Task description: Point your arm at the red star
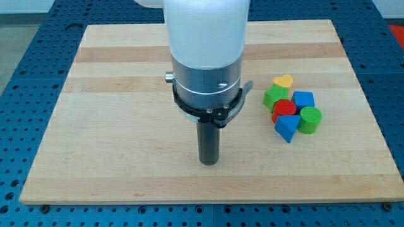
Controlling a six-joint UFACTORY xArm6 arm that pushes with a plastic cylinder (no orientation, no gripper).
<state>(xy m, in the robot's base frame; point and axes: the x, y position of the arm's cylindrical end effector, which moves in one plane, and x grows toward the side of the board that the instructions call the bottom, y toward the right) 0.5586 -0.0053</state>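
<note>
My tip (pixel 209 162) rests on the wooden board (pixel 113 94) near the view's bottom centre, below the arm's white and grey body (pixel 205 57). A tight cluster of blocks lies at the view's right. The red block (pixel 284 108) sits in the middle of the cluster, and its neighbours hide enough of it that I cannot make out its shape. My tip is well to the left of the red block and a little lower in the view, touching no block.
Around the red block are a yellow heart (pixel 283 81) at the top, a green star (pixel 274 96) at its left, a blue cube (pixel 304 99) at its right, a green cylinder (pixel 310 119) at lower right and a blue triangle (pixel 286 128) below.
</note>
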